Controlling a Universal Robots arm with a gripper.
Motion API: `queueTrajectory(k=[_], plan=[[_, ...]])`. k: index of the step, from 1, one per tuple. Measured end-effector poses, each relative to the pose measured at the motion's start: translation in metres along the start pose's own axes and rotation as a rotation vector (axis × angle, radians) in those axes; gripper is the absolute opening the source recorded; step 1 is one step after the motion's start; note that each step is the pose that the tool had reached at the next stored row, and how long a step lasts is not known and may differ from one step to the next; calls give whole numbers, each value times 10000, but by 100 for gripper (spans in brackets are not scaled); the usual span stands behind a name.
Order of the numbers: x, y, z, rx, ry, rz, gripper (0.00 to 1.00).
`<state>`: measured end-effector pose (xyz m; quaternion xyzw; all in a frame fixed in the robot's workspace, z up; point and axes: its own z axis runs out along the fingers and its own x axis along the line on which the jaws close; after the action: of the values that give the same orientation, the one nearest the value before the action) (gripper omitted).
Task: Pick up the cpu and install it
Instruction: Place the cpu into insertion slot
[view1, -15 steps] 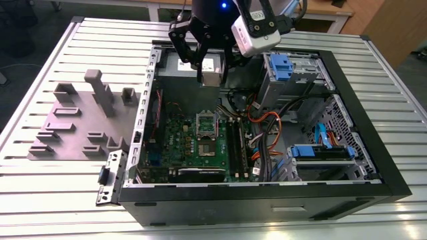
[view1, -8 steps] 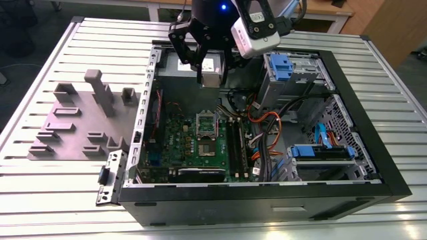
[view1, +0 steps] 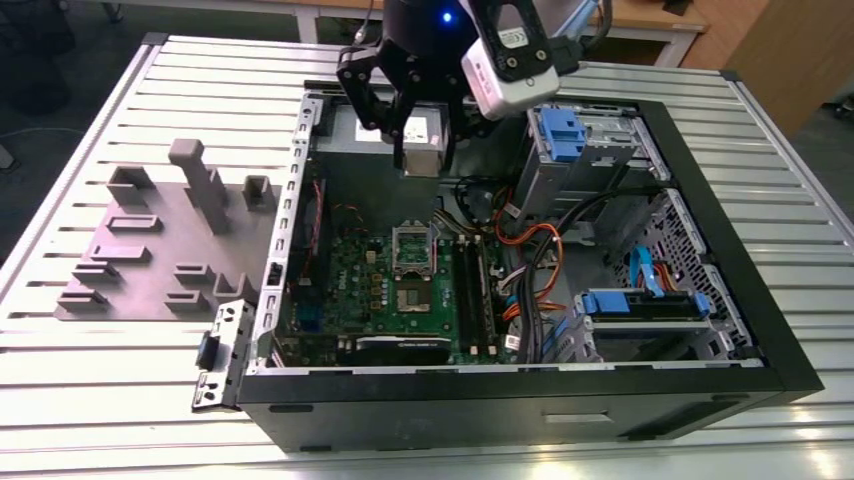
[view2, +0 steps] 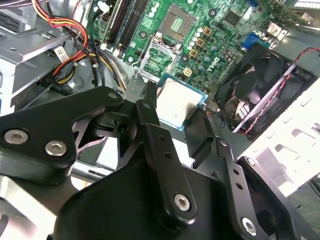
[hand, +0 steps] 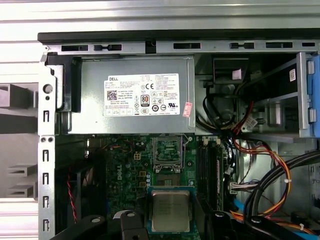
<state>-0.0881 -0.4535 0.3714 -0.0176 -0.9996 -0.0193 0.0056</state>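
Well, at the exterior view's left lies a grey fixture plate. In the upper middle, the gripper clamps the cpu by its edges, above the open case, which holds the motherboard, socket and cables. If the chip tilts, it could bend pins.
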Motion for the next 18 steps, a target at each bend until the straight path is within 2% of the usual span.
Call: queueTrajectory(k=[18], plan=[[-1, -8, 61, 1, 1, 0, 47]])
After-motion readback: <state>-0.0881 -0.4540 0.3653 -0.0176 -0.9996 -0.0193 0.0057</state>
